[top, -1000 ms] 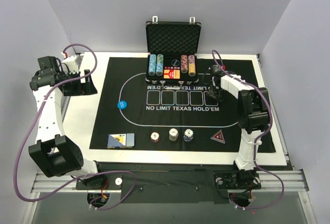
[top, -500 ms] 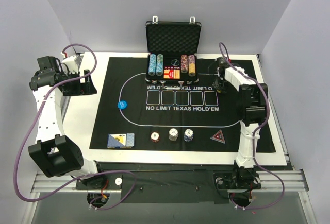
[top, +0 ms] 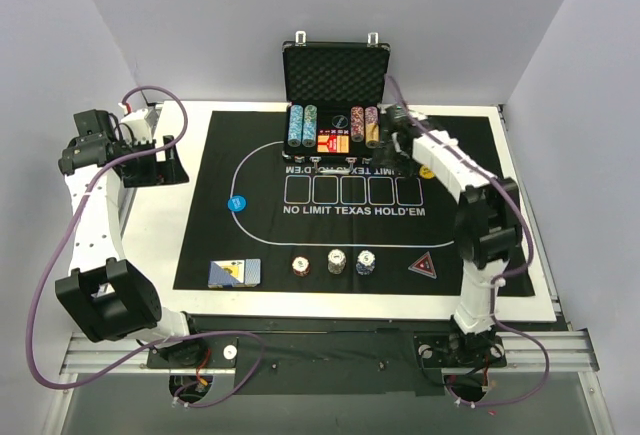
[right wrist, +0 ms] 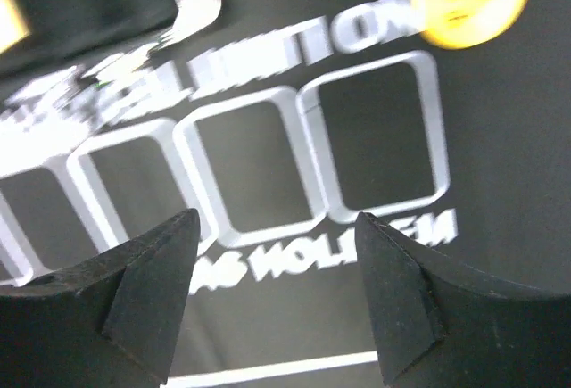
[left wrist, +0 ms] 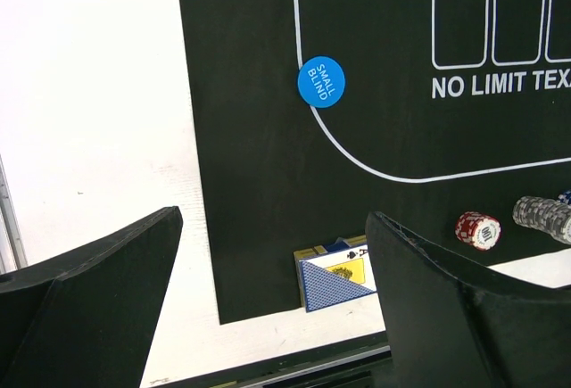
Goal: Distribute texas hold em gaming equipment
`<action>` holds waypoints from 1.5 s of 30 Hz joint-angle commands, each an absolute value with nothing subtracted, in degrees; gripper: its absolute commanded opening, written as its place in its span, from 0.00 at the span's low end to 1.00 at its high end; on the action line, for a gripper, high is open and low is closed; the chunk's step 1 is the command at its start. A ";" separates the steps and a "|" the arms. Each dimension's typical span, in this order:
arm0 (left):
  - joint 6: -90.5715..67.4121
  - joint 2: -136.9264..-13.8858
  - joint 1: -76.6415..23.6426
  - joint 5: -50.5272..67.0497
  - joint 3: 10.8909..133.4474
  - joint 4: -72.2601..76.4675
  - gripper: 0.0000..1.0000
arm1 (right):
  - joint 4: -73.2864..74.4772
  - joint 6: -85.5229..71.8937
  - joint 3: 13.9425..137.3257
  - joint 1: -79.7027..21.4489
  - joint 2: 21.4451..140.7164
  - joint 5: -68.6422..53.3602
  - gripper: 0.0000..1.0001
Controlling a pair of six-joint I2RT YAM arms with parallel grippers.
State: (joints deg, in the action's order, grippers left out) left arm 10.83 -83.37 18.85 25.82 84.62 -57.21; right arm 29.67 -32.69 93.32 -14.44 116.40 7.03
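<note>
Found left gripper [left wrist: 275, 218] with fingers spread wide, nothing between, held above the white table [top: 150, 225] left of the black mat [top: 250, 240]. Found right gripper [right wrist: 277, 220] likewise parted and empty, up by the case [top: 335, 75]. Noted yellow disc [top: 427, 171] flat on the mat, just right of the printed card boxes, and blue disc [top: 236, 203] on the left curve of the white line. Counted three chip stacks [top: 337, 261] along the near edge, deck [top: 234, 272] to their left, triangular marker [top: 424, 266] to their right.

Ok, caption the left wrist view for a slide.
Open left gripper frames small-blind disc, card deck and red chip on the mat.
</note>
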 commanded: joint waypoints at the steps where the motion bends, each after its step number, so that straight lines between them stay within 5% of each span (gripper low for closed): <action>1: 10.64 -81.04 19.16 27.07 82.89 -55.81 0.96 | 33.57 -28.84 91.15 -27.66 103.81 8.00 0.67; 11: 9.76 -81.30 19.34 26.37 80.60 -55.99 0.96 | 34.80 -27.78 88.94 -50.17 104.41 6.42 0.72; 31: 8.00 -78.58 19.34 24.79 75.94 -53.17 0.96 | 35.77 -24.00 88.25 -60.38 114.26 2.90 0.73; 45: 8.17 -76.73 19.25 23.73 75.23 -53.53 0.96 | 31.47 -24.43 86.04 -60.65 116.98 0.53 0.58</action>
